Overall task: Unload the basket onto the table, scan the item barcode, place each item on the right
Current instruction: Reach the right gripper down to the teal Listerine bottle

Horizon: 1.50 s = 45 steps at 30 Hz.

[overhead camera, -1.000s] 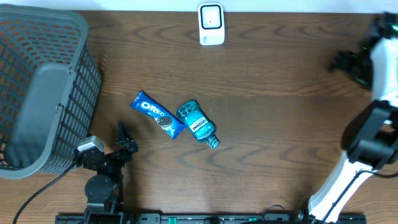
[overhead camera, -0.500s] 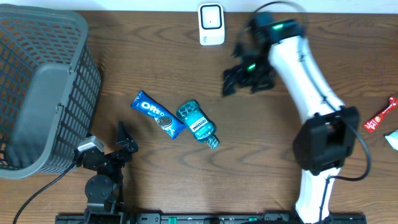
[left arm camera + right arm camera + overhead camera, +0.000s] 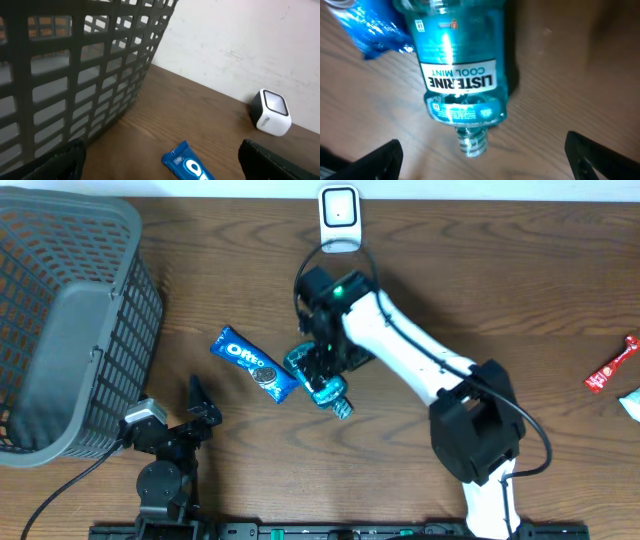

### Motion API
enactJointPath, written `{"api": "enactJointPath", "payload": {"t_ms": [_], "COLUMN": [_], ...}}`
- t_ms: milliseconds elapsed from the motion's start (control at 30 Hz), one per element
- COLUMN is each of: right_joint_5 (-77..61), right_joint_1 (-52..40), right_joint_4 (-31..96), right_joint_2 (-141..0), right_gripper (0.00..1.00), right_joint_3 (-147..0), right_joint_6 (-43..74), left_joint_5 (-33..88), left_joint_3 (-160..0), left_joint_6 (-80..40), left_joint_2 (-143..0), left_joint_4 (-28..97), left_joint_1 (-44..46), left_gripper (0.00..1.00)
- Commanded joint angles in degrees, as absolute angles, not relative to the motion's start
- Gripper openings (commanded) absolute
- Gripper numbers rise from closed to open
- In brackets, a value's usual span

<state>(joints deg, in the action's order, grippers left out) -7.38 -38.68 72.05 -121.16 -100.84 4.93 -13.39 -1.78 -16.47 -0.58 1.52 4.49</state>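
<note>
At table centre: mouthwash bottle [image 3: 460,75] (Listerine Cool Mint, teal) lying on its side, label up, cap toward the near edge. Right gripper [image 3: 481,159] above it, jaws spread wide and holding nothing. One fingertip shows at each lower corner of the wrist view, with the bottle's cap between them. Whether either finger touches the bottle: cannot tell.

Edges and room. Table [image 3: 480,290] is bare wood over most of its right half; its far edge meets a pale wall. Scanner [image 3: 340,220], white, stands at the far edge, roughly straight back from the bottle. The strip of wood between bottle and scanner carries no objects, though the right arm [image 3: 400,355] slants over part of it from the near right.

Obstacles. Oreo pack [image 3: 252,364] lies flat just left of the bottle, angled, its near end just beside the bottle's base (touching or not, cannot tell). Basket [image 3: 70,320], grey mesh, fills the far left corner, well apart from the bottle. Left gripper [image 3: 200,408] is held well above the table toward the near edge beside the basket's near corner, jaws wide, empty. Red wrapper [image 3: 610,366] and a white scrap [image 3: 632,405] lie at the right edge, well apart from everything else.
</note>
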Motion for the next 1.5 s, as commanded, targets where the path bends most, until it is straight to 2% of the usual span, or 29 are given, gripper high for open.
{"api": "enactJointPath", "payload": {"t_ms": [0, 267, 467, 600, 800, 900, 933, 1100, 1233, 1333, 1467], "right_joint_5": [-5.5, -4.2, 2.0, 2.6, 2.2, 1.4, 0.8, -1.0, -4.2, -4.6, -5.3], "right_joint_1": [-41.5, -45.8, -45.7, -45.3, -45.3, -45.3, -45.3, -45.3, -45.3, -45.3, -45.0], "right_joint_4": [69.4, 62.0, 54.0, 52.9, 52.6, 52.7, 52.7, 54.2, 58.9, 65.1, 74.5], "right_joint_2": [-121.4, -121.4, -121.4, -121.4, -121.4, -121.4, -121.4, -121.4, -121.4, -121.4, -121.4], "right_gripper": [0.99, 0.99, 0.99, 0.99, 0.79, 0.62, 0.6, 0.58, 0.52, 0.45, 0.43], "right_joint_3": [-96.1, -89.9, -84.4, -83.9, -83.9, -84.0, -84.0, -84.9, -88.6, -93.8, -101.1], "right_joint_6": [6.5, 6.6, 6.6, 6.6, 7.7, 9.4, 9.4, 9.4, 9.4, 9.4, 9.4], "left_joint_5": [-13.3, -13.3, -13.3, -13.3, -13.3, -13.3, -13.3, -13.3, -13.3, -13.3, -13.3], "left_joint_3": [-0.2, -0.2, -0.2, -0.2, -0.2, -0.2, -0.2, -0.2, -0.2, -0.2, -0.2], "left_joint_6": [-16.1, -16.1, -16.1, -16.1, -16.1, -16.1, -16.1, -16.1, -16.1, -16.1, -16.1], "left_joint_2": [-0.2, -0.2, -0.2, -0.2, -0.2, -0.2, -0.2, -0.2, -0.2, -0.2, -0.2], "left_joint_4": [2.7, 2.7, 2.7, 2.7, 2.7, 2.7, 2.7, 2.7, 2.7, 2.7, 2.7], "left_joint_1": [4.2, 4.2, 4.2, 4.2, 4.2, 4.2, 4.2, 4.2, 4.2, 4.2, 4.2], "left_gripper": [0.98, 0.98, 0.98, 0.98, 0.98, 0.98, 0.98, 0.98, 0.98, 0.98, 0.98]}}
